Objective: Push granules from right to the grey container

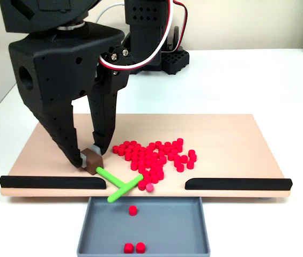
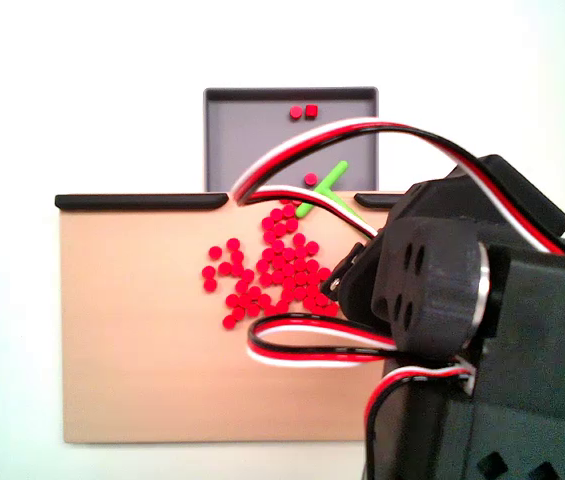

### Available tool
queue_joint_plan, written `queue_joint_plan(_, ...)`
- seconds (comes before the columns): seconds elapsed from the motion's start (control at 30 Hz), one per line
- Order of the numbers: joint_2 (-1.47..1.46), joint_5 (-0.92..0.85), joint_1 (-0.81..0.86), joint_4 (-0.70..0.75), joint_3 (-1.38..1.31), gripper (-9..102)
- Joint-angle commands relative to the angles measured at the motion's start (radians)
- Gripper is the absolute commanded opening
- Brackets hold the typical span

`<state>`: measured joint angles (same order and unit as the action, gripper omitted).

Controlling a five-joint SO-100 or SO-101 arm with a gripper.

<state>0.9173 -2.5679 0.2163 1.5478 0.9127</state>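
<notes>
In a fixed view the gripper [image 1: 89, 159] stands at the left of centre, fingertips down on the tan board [image 1: 231, 140], its jaws closed on a small brown block [image 1: 93, 161] that forms the handle end of the green T-shaped stick [image 1: 118, 186]. The stick runs from that block toward the lower centre of the frame, its crossbar lying at the gap between the two black strips [image 1: 52, 182] and reaching over the board's front edge. The granules [image 1: 154, 154] lie in a loose cluster at the centre of the board, just right of the gripper, with the nearest ones touching the crossbar at the gap. The grey container [image 1: 199, 235] sits at the bottom centre, against the board's front edge below the gap; three granules lie inside it, one near its upper middle and two together at its lower edge. In another fixed view the container [image 2: 237, 140] is at the upper centre, the granules [image 2: 277, 260] at mid-frame, and the arm's black body [image 2: 482, 330] fills the lower right, hiding the fingertips.
</notes>
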Motion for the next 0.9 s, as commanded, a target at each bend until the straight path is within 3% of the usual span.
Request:
queue_joint_plan(0.0,0.037,0.014,-0.011,-0.003,-0.028,0)
queue_joint_plan(0.87,0.08,0.1,-0.02,0.0,-0.028,0)
